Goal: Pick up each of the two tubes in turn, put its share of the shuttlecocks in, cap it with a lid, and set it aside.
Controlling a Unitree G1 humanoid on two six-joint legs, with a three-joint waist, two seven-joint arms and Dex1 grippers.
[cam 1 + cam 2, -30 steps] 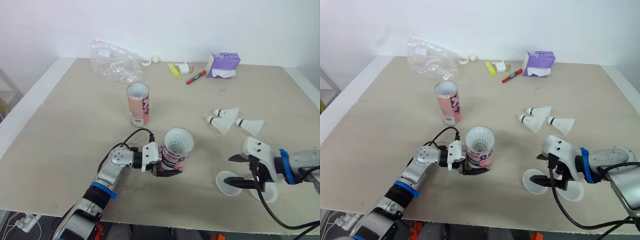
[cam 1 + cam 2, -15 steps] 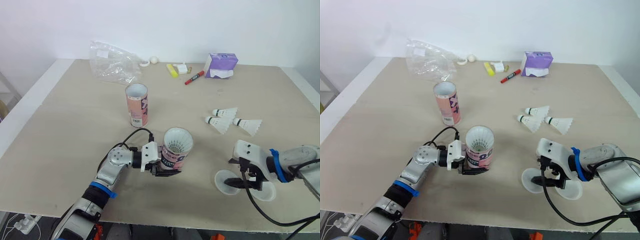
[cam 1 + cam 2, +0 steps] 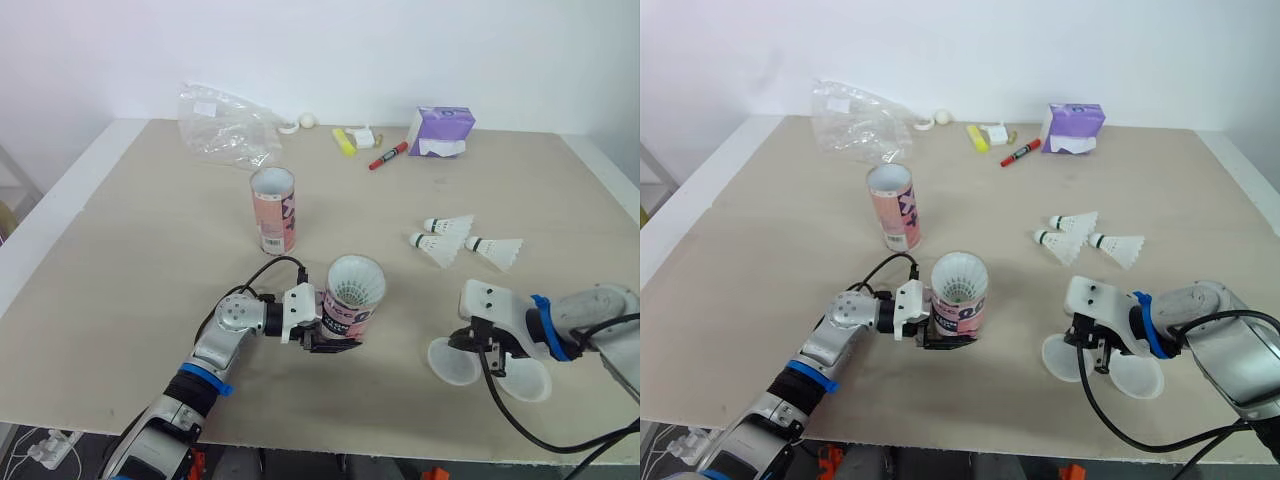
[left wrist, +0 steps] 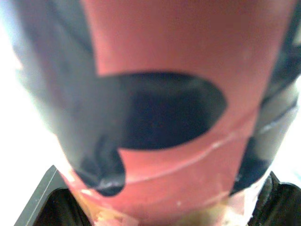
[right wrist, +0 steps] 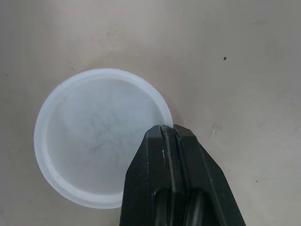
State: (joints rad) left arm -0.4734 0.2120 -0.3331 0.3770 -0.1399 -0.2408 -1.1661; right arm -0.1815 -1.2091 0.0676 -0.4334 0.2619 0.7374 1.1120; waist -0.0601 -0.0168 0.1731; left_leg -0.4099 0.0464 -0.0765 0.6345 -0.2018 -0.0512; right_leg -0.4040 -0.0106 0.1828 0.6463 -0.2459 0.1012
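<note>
- Gripping the filled tube low on its pink wall, the left gripper is clenched around it near the middle of the table's front half.
- This tube stands upright or nearly so, its open mouth up, with white shuttlecock feathers showing inside.
- In the left wrist view the tube's pink and black label sits close up between that gripper's two black fingers.
- The right gripper has its fingers pressed together over the rim of a translucent white lid, pinching it at the edge near the table's front right.
- That lid is still on the surface.
- A second lid lies just beside the first, on its right.
- The second tube stands upright and open farther back, well apart from the held one.
- Three loose shuttlecocks lie on their sides close together on the right of the table, behind the right gripper.
- Along the far edge lie a clear plastic bag, a yellow highlighter, a red marker and a purple tissue pack.
</note>
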